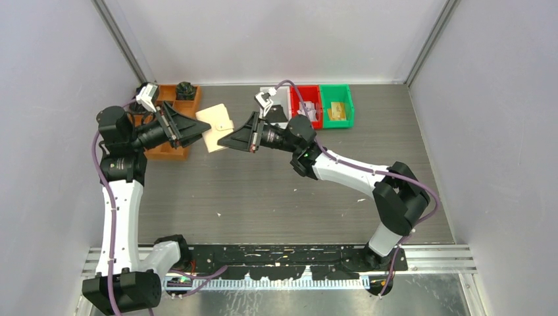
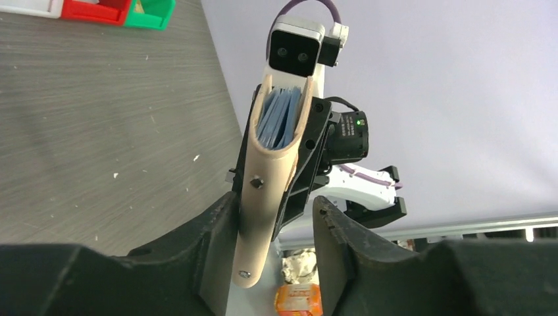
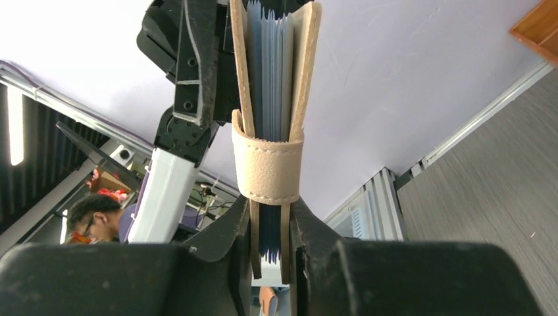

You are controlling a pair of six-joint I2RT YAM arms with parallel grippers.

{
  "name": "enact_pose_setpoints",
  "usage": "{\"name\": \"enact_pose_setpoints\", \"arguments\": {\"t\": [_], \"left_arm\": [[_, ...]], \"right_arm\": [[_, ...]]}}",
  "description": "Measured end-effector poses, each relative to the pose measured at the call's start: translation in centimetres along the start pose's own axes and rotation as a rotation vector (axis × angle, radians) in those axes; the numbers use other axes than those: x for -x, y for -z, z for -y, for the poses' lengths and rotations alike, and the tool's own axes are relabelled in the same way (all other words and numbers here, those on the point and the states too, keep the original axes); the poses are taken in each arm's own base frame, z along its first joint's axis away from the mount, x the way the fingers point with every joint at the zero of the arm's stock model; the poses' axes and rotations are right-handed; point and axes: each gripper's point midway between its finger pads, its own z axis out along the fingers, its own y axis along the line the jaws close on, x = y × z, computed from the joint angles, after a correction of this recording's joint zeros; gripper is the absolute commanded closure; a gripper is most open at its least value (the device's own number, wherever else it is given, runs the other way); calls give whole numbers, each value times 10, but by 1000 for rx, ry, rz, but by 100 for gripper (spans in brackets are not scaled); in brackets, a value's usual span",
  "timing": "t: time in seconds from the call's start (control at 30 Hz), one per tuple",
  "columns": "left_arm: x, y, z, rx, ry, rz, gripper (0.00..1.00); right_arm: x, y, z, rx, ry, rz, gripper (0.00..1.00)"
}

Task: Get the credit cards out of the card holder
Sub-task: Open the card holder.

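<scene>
Your right tool (image 3: 270, 217) is clenched on the card holder (image 3: 266, 168); your left tool (image 2: 275, 210) stands released around it. No credit cards can be seen; any in the holder are hidden.

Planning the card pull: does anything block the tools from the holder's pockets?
Yes. The card holder is folded shut, its tan strap looped round it near the right tool, which clamps it. Only blue-grey pocket edges show inside.
</scene>
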Motion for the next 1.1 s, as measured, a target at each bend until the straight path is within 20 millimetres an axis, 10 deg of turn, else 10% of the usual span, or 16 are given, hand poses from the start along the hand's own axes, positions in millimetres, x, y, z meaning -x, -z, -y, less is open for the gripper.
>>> {"name": "enact_pose_setpoints", "arguments": {"t": [0.7, 0.83, 1.1], "left_arm": [[1, -3, -10, 35, 13, 64, 78], [1, -4, -11, 38, -2, 68, 92], [-13, -4, -16, 38, -104, 7, 98]], "right_arm": [[14, -11, -3, -3, 87, 137, 97], [15, -11, -3, -5, 78, 139, 43], [35, 2, -6, 23, 12, 138, 32]]}}
